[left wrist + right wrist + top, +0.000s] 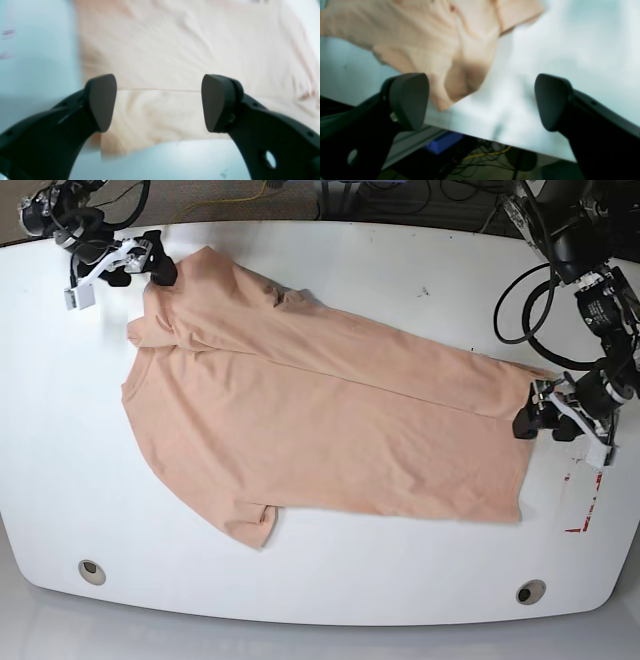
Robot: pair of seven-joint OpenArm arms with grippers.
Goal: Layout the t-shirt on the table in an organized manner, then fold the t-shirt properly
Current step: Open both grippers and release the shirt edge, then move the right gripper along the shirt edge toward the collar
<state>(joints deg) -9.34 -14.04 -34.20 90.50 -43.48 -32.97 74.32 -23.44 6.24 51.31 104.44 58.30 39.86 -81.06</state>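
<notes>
A: Where does the t-shirt (320,425) sit?

B: Spread across the middle of the desk (330,590), plain side up. Its long axis runs on a diagonal, from the collar and sleeve end at the upper left of the base view down to the hem at the right. One sleeve pokes out at the lower left of the cloth, and a long crease runs along the upper band.

A: And the arms?

B: One at each end of that axis. The left end effector (541,412) is at the right of the base view, just at the hem corner; in its wrist view its pads are spread wide with nothing between them, the hem edge lying just beyond them. The right end effector (140,262) is at the upper left, beside the shoulder, also wide and empty; its wrist view shows a rumpled sleeve ahead, toward the left pad.

A: So the next move?

B: I'd judge the cloth isn't square yet. Each arm is nearest its own end, so the shoulder wrinkle falls to the right arm.
</notes>
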